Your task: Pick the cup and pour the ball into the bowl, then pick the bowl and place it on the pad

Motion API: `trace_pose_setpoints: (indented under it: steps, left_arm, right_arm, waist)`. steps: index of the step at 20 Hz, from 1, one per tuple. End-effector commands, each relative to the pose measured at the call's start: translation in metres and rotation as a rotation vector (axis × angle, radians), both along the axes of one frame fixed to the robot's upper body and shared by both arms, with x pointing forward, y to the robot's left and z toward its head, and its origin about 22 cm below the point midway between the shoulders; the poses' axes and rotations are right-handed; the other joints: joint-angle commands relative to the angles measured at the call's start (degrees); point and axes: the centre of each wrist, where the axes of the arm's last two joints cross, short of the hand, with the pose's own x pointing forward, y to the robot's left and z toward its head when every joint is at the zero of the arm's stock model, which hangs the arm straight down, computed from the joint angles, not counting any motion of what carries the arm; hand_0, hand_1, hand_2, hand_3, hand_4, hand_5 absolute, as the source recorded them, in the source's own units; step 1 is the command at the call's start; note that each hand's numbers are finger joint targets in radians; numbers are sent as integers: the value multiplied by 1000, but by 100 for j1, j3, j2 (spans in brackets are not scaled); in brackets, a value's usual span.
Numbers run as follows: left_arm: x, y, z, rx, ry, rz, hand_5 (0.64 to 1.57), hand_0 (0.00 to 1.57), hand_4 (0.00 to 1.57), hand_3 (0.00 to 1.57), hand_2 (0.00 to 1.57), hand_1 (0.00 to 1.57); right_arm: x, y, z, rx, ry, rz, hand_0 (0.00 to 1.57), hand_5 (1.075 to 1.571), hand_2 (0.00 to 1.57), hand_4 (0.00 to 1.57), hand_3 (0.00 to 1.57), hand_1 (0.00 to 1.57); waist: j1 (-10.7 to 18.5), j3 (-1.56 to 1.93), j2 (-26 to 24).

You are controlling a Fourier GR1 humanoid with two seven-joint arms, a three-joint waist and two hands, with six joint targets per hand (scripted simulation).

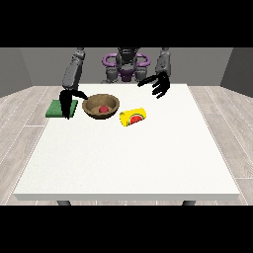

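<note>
front view, single moment.

table [128, 163]: large, white, wood-look floor around it. robot [126, 64] stands behind the far edge, both arms reaching over the top.

bowl [101, 106]: brown, wooden look, upright on the table toward the far left part of the view. red ball [103, 109] lies inside it, near the bottom.

cup [133, 117]: yellow, with a watermelon-slice print on the curved side that faces the camera. it lies on its side on the table, just right of the bowl and a little nearer the camera. close beside the bowl; cannot tell whether the two touch. no hand is on it.

pad [62, 108]: green, flat on the table at the far left edge, left of the bowl. bowl is not on it.

hand at the view's left [65, 101]: hangs down over the right part of the pad, fingers pointing downward, one finger or the thumb stretched out toward the bowl's left rim. it appears to reach the rim or stop just short; cannot tell which. cannot tell whether the fingers are apart or together, nor whether they pinch the rim.

hand at the view's right [157, 85]: above the table's far edge, well apart from cup and bowl. fingers spread and relaxed, holding nothing.
</note>
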Motion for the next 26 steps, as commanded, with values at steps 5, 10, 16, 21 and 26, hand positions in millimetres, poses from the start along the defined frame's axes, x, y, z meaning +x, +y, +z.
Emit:
trace_pose_setpoints:
  steps: [5,10,16,21,26]
  left_arm:
    - [2,39,-31,-102,105,4,1526,0,0,0,0,0]
    - [-4,13,-14,-78,108,-60,1546,0,0,0,0,0]
    - [-6,18,14,-76,35,-94,1555,0,0,0,0,0]
    - [-10,5,24,-47,1,-128,1558,0,0,0,0,0]
    - [-14,4,2,-59,56,-122,1562,0,0,0,0,0]
  right_arm:
    - [-9,19,-27,-22,120,78,0,1543,0,0,0,0]
    - [-4,21,-34,23,111,24,0,1549,0,193,0,0]
    - [-14,24,-55,46,113,-4,0,1539,0,199,0,0]
    - [-7,38,-52,101,55,-26,0,1528,0,192,0,0]
    - [-2,63,-54,152,120,-3,0,1532,0,233,0,0]
  waist:
    - [-437,17,-516]
    - [-97,21,-407]
    - [170,22,-77]
    - [406,24,125]
    - [376,15,-259]
